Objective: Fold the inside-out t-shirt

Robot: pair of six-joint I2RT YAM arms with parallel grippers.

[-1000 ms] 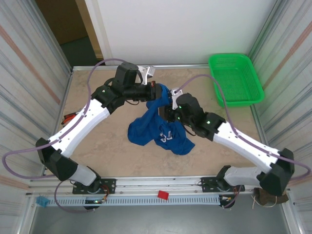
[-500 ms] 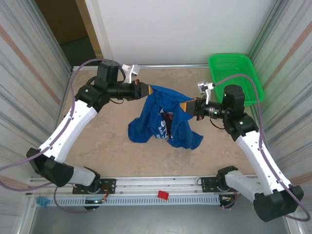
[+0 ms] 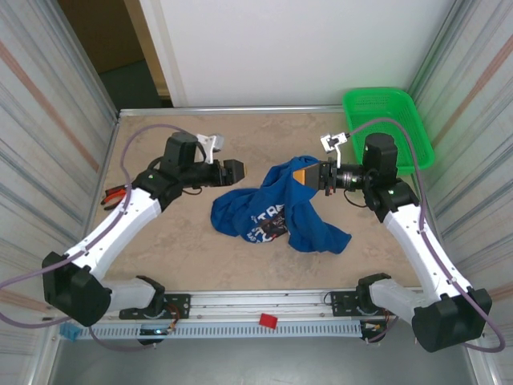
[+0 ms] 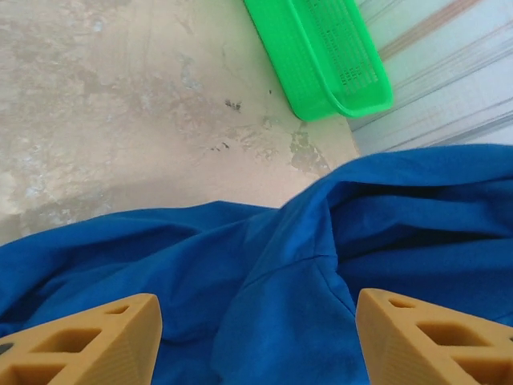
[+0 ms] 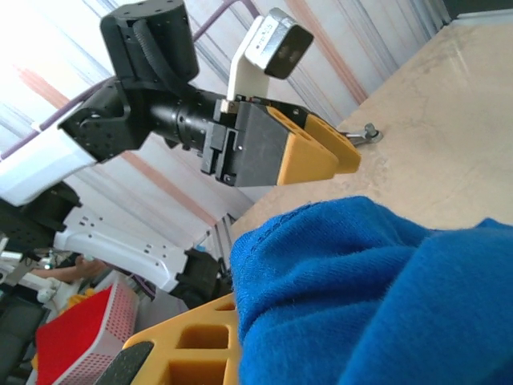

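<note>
Here, the blue t-shirt (image 3: 276,215) lay crumpled on the counter (image 3: 176,241) at the centre of the frame, white lettering showing and one edge lifted toward the right. The right end effector (image 3: 300,173) was clenched on that raised edge. The left end effector (image 3: 237,172), at centre left, stood with jaws spread, apart from the cloth. A green basket (image 3: 389,128) sat in the upper right.

The t-shirt (image 3: 309,224) lies heaped in the middle of the table (image 3: 176,233), its far right part raised at the right gripper (image 3: 301,173), the left gripper (image 3: 236,172) to its left and apart from it, the basket (image 3: 389,128) in the far right corner.
</note>
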